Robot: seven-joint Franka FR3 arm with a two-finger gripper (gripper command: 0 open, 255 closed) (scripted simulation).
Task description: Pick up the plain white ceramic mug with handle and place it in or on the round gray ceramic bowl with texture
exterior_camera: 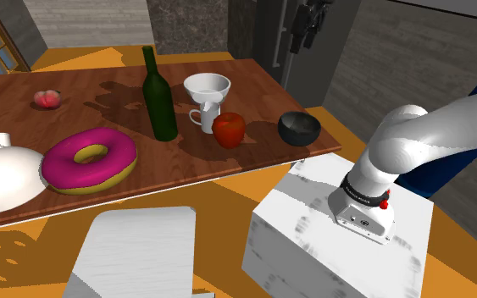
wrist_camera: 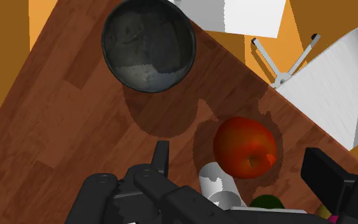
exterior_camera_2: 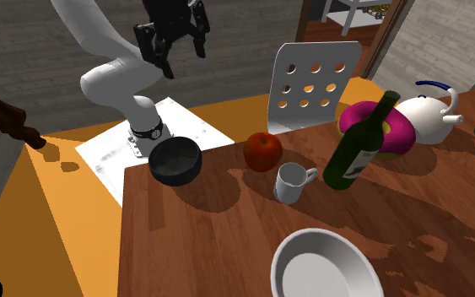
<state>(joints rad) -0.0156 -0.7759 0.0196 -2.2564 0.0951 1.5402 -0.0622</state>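
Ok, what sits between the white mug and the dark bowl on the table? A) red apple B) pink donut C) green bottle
A: the red apple sits between the white mug and the dark bowl; the green bottle stands on the mug's other side.

Even, fairly bright light is spread over the table [exterior_camera: 24,123]. Dark, soft-edged shadows are thrown on the wood beside the bottle [exterior_camera: 158,93], the apple [exterior_camera_2: 262,150] and the bowl [wrist_camera: 149,44]. A dotted shadow is laid on the orange floor [exterior_camera: 24,241]. A pale sheen is caught inside the bowl; the stand [exterior_camera: 313,212] is lit almost white.
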